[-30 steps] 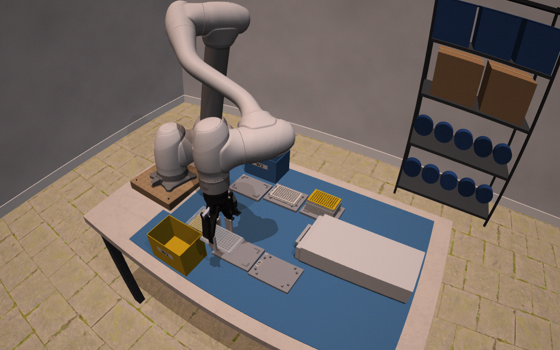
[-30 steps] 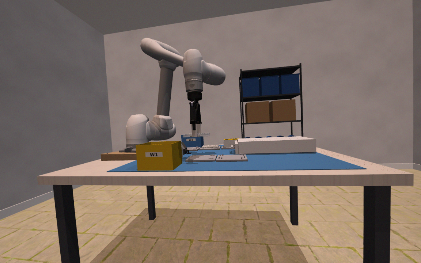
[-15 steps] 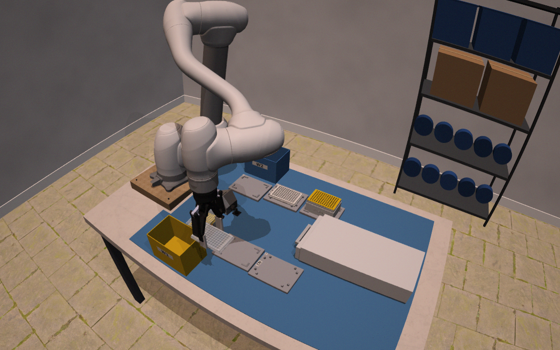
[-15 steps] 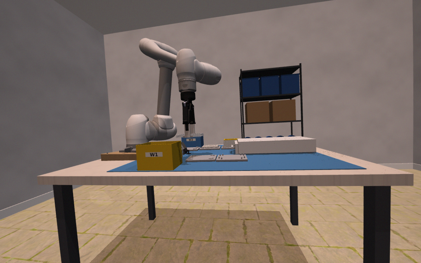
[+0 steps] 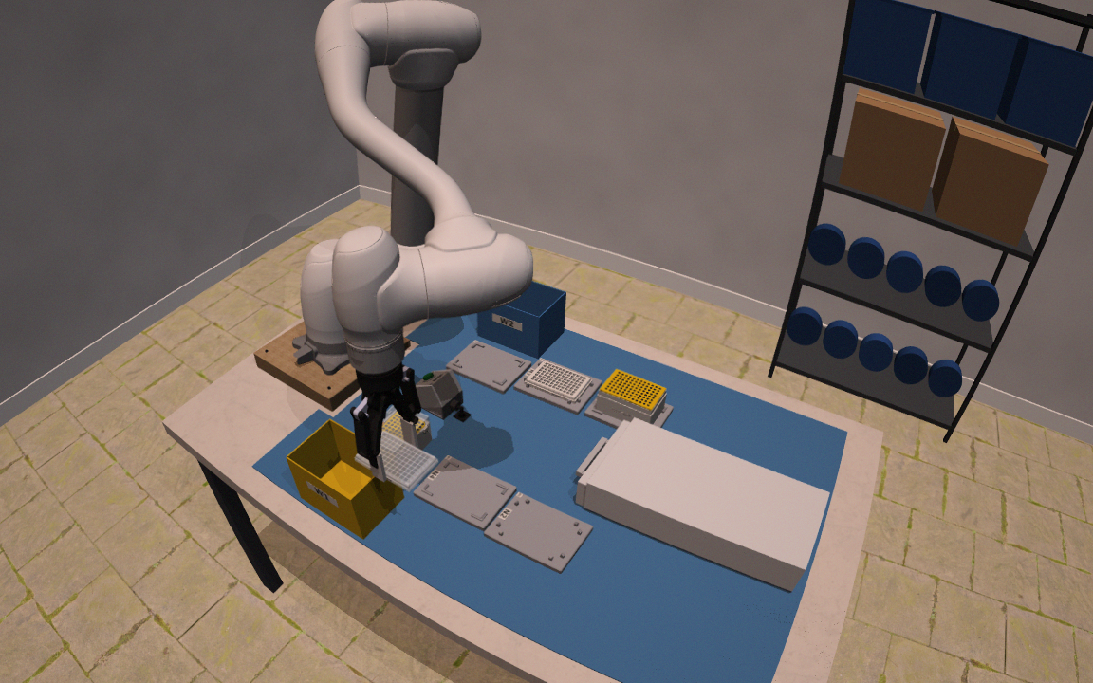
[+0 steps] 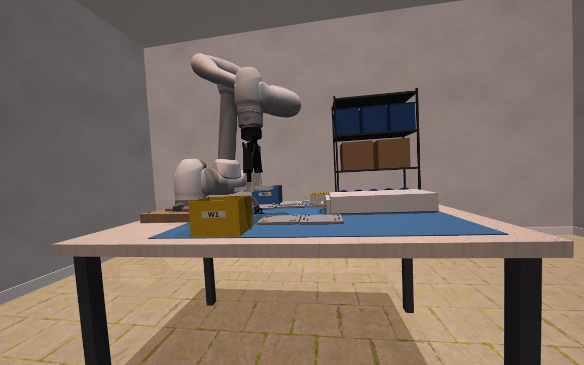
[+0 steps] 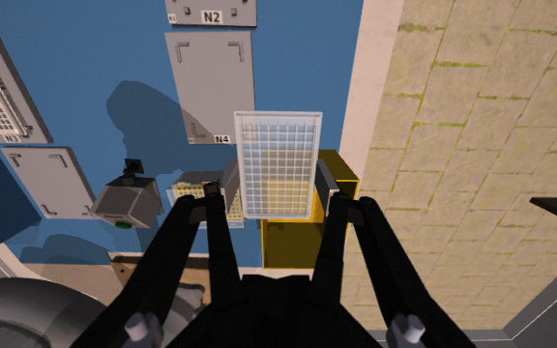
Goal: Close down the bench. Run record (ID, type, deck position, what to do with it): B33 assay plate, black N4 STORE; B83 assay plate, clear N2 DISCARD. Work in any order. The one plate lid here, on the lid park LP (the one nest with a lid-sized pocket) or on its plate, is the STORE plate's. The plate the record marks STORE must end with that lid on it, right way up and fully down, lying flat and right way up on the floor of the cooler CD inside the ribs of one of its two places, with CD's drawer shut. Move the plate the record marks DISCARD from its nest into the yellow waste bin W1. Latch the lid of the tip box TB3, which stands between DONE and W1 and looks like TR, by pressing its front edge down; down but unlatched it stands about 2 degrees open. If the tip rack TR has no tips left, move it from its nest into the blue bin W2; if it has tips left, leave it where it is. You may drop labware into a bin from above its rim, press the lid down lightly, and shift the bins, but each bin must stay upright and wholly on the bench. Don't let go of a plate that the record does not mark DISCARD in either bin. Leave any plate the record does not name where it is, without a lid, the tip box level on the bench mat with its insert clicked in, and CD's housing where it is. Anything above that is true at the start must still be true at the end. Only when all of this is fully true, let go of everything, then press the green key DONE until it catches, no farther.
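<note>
My gripper (image 5: 376, 441) is shut on the clear assay plate (image 5: 404, 461) and holds it level in the air by its long sides. In the wrist view the clear plate (image 7: 278, 164) hangs between the fingers, partly over the far rim of the yellow bin W1 (image 7: 307, 227) and partly over the near corner of the empty nest N4 (image 7: 211, 87). Bin W1 (image 5: 342, 479) stands upright and looks empty. The tip box TB3 (image 7: 206, 198) lies just left of the fingers. Nest N2 (image 5: 538, 530) is empty. No black plate is in view.
The DONE key housing (image 5: 440, 392) stands behind TB3. Blue bin W2 (image 5: 522, 318) is at the back. A white well plate (image 5: 556, 379) sits in its nest beside the yellow tip rack TR (image 5: 634, 392). The white cooler CD (image 5: 699, 501) fills the right side.
</note>
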`<state>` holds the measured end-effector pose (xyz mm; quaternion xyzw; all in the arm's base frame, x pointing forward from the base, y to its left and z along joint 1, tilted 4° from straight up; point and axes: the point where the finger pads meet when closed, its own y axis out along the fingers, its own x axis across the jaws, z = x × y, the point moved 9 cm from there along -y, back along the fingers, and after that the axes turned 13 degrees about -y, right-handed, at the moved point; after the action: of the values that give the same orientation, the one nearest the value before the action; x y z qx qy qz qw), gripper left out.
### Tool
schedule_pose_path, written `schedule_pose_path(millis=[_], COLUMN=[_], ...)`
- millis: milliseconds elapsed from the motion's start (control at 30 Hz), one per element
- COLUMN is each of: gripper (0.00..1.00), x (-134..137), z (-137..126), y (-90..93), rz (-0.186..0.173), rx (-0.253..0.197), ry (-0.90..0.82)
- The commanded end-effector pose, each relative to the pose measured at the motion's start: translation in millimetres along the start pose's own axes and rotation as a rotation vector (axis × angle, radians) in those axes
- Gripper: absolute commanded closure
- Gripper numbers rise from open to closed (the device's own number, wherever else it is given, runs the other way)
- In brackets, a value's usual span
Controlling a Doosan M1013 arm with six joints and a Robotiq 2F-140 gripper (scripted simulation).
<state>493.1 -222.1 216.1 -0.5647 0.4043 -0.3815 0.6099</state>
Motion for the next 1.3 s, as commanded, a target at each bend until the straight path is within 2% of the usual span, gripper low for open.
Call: schedule_pose_path(millis=[0,1267], gripper=[1.00,1.00], x=[1,13], z=[-10,-97], y=[-0.1,-0.1], rz=[0.000,0.000], rx=[0.000,0.000], ry=[0.000,0.000])
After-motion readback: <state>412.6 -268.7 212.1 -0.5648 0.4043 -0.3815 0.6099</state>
